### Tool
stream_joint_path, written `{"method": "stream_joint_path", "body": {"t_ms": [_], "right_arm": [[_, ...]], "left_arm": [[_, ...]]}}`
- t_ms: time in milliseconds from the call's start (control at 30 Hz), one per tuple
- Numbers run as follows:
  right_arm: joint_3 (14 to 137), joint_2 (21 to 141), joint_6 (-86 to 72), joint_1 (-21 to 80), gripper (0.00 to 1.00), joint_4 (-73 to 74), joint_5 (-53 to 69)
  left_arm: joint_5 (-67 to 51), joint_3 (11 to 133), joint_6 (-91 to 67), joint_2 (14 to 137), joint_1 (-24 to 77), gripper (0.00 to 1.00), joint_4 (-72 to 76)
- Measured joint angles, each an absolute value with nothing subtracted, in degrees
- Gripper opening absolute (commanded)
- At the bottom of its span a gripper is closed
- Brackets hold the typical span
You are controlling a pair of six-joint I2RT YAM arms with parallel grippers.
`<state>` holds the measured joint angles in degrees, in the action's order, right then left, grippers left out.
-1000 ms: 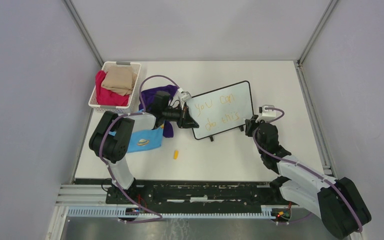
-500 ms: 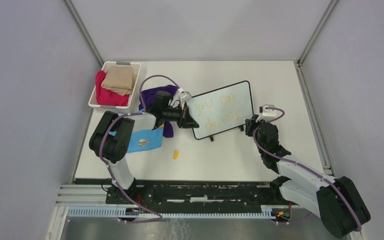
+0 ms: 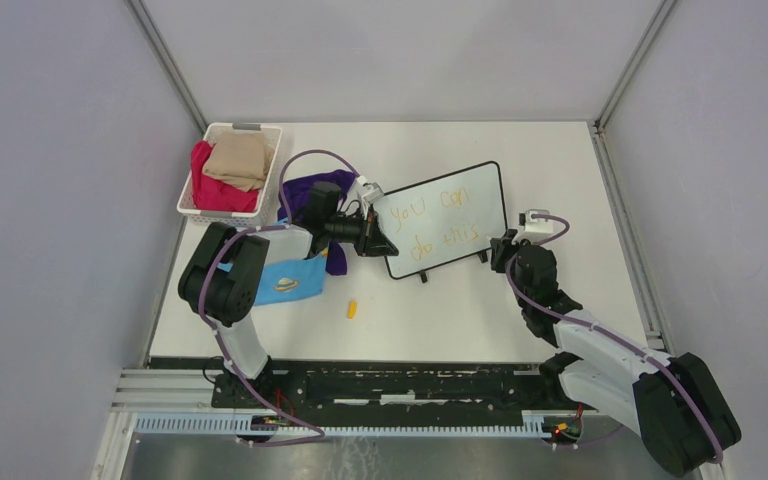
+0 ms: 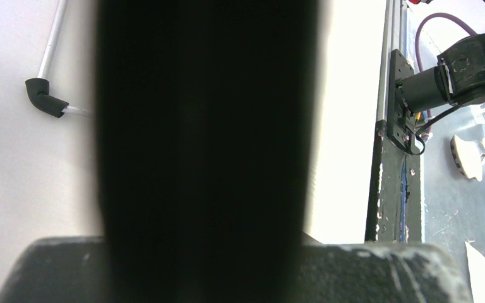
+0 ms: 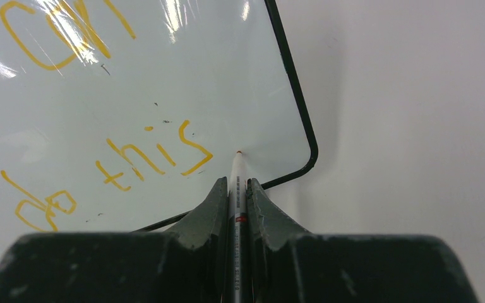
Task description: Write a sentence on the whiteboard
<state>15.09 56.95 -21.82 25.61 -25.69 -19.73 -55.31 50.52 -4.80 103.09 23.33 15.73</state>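
The whiteboard stands tilted on its two black feet at mid-table. The sentence, in yellow-orange letters, reads "you can do this" in two lines. My left gripper is shut on the board's left edge. In the left wrist view a dark blurred band hides the jaws. My right gripper is shut on a white marker. The marker's tip touches the whiteboard near its lower right corner, just right of the word "this".
A white basket with red and tan cloths stands at the back left. A purple cloth and a blue cloth lie by the left arm. A small yellow cap lies in front of the board. Grey walls close in both sides.
My right gripper with the marker has stayed by the board's lower right corner. The left gripper and the board have not moved.
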Motion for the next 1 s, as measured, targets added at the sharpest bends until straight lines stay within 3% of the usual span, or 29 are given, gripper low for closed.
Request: {"method": "stream_joint_path", "body": {"t_ms": [1000], "right_arm": [[15.3, 56.7, -22.1, 25.4, 0.0, -24.1, -20.0]], "left_arm": [[-55.0, 50.6, -4.8, 103.1, 23.4, 0.02, 15.5]]}}
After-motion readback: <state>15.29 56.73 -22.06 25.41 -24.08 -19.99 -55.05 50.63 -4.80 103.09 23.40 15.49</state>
